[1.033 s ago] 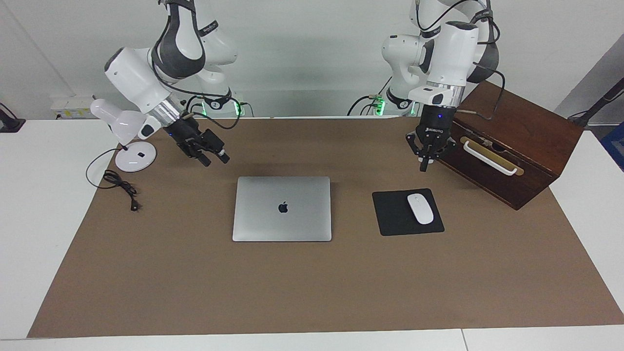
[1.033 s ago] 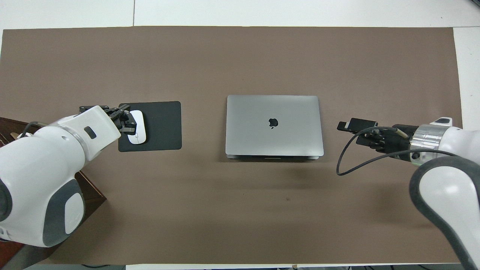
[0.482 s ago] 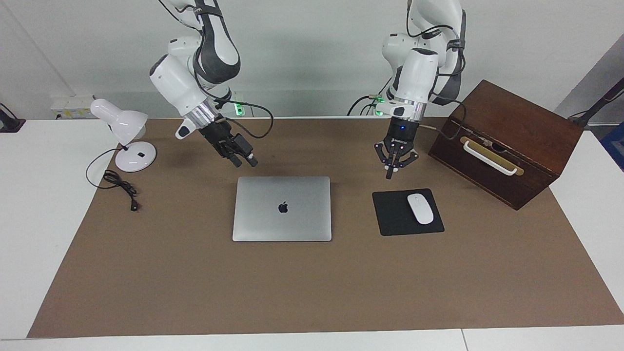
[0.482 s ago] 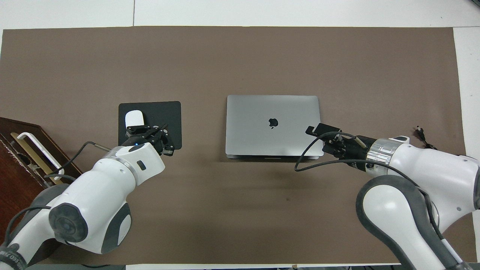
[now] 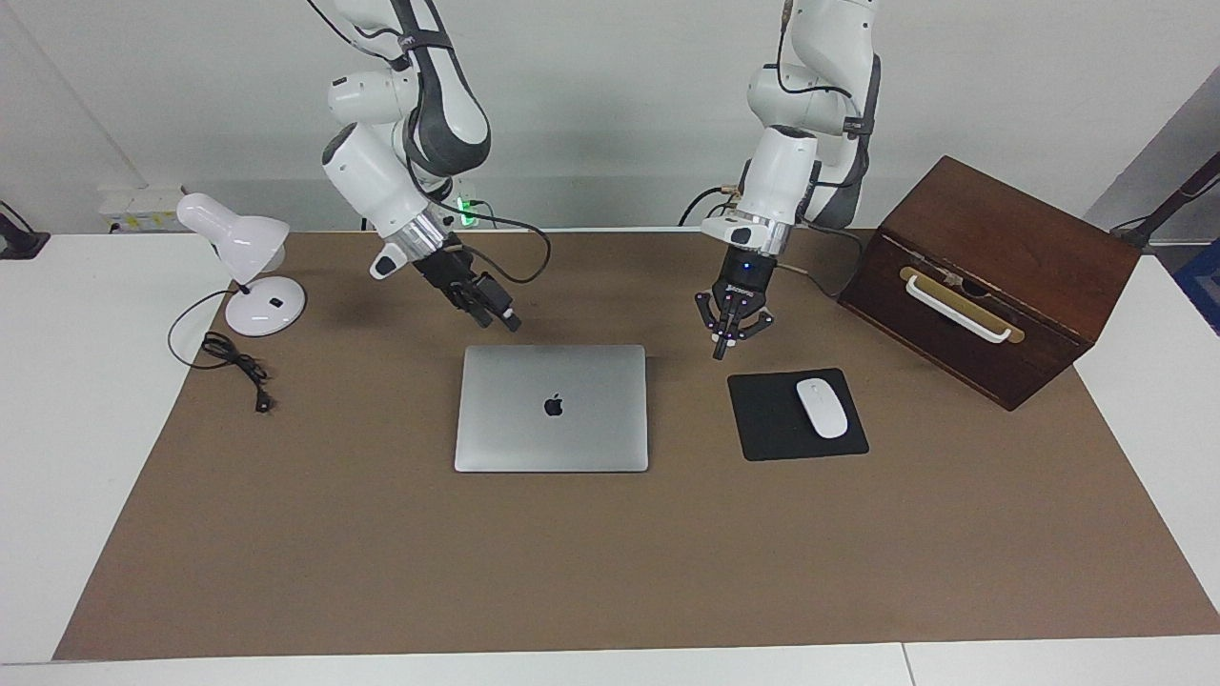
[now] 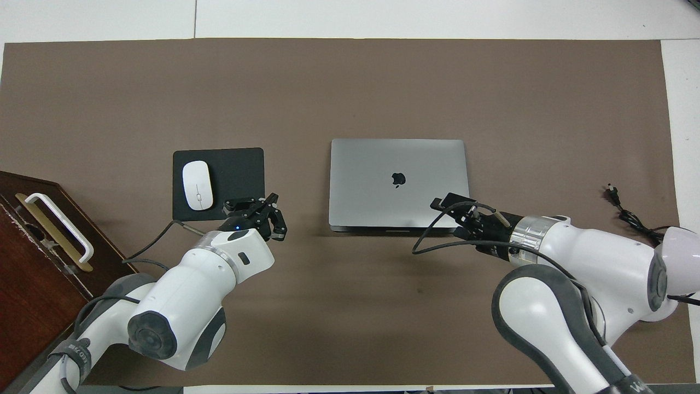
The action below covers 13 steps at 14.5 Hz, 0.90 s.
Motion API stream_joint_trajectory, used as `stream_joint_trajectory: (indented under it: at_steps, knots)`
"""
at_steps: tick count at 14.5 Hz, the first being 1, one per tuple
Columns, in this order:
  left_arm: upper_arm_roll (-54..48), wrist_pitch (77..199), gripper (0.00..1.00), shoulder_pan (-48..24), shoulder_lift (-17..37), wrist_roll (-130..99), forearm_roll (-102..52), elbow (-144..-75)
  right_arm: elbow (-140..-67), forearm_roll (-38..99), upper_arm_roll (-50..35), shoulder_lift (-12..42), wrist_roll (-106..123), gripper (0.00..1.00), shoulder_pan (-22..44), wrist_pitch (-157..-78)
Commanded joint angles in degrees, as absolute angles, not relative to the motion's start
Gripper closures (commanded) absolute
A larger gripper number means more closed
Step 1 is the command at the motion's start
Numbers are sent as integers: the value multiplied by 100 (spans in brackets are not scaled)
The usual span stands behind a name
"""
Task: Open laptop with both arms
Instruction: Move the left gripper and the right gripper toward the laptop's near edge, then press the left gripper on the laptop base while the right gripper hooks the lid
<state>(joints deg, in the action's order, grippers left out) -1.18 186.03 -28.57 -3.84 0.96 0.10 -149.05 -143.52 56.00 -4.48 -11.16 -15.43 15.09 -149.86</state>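
Observation:
The laptop (image 5: 551,408) lies closed and flat on the brown mat, its lid with the dark apple logo facing up; it also shows in the overhead view (image 6: 399,183). My left gripper (image 5: 721,351) hangs above the mat between the laptop and the mouse pad, its fingertips together and empty; it also shows in the overhead view (image 6: 257,210). My right gripper (image 5: 500,316) is tilted over the mat at the laptop's robot-side corner toward the right arm's end. From overhead it (image 6: 454,207) overlaps that corner. Neither gripper touches the laptop.
A black mouse pad (image 5: 762,424) with a white mouse (image 5: 822,408) lies beside the laptop toward the left arm's end. A dark wooden box (image 5: 1001,276) with a white handle stands at that end. A white desk lamp (image 5: 238,248) and its cable (image 5: 233,367) are at the right arm's end.
Both arms have swung inward toward the laptop. The left gripper came from above the mouse pad. The right gripper came from the lamp to the laptop's corner. The laptop has not moved.

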Motion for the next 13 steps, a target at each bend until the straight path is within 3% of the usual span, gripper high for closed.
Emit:
stream_joint_trajectory:
  at_steps: [1, 9, 13]
  knots:
    - [-18, 18800, 100, -3102, -404, 9, 35, -15029, -14537, 5757, -448, -1222, -2054, 0, 1670, -15126]
    - [-26, 18984, 100, -3849, -501, -334, 26, -15547, -14669, 5757, -457, -985, -2075, 0, 1854, -15275]
    - [-26, 19185, 100, -3876, -413, -369, 26, -15548, -14669, 5757, -457, -765, -1890, 0, 1854, -15495]
